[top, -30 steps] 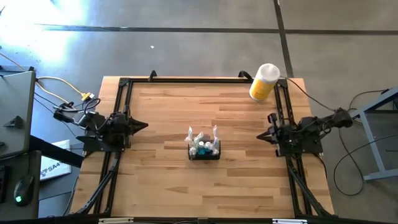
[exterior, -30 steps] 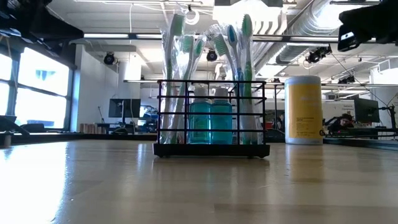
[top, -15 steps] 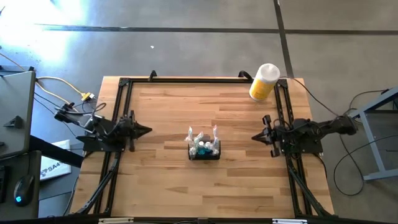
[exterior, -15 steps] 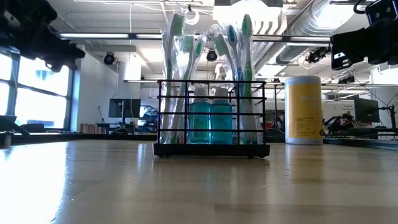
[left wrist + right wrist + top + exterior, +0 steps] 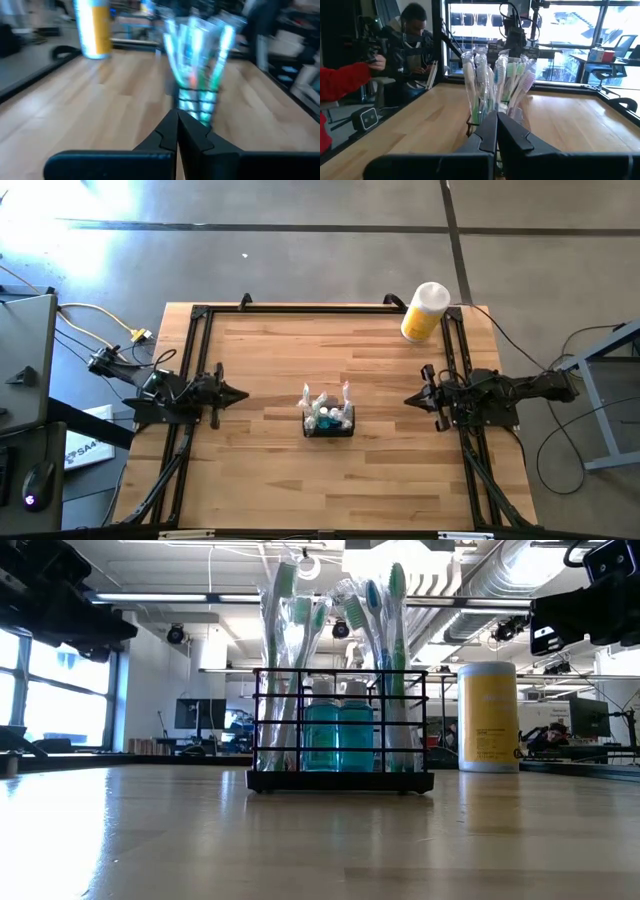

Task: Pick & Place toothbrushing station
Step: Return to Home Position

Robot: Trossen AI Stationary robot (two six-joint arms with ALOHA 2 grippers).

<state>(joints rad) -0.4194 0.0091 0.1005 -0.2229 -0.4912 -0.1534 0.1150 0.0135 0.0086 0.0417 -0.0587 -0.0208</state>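
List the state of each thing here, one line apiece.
Wire-mesh caddy: upright on the table, loaded.
Toothbrushes: standing in the caddy, wrapped.
Teal bottles: upright inside the caddy.
Yellow canister: upright, cap on.
Left end effector: shut, empty.
Right end effector: shut, empty.

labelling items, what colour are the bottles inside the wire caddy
The small plastic bottles are teal, clearest in the low view.

The toothbrushing station (image 5: 329,423) stands on the desk (image 5: 270,350), near its centre. Toothbrushes (image 5: 397,610) and two bottles (image 5: 322,735) stand upright inside it. A canister (image 5: 424,311) stands at the far right corner, well apart. The left claw (image 5: 239,393) is left of the station and the right claw (image 5: 409,399) right of it, both apart from it.
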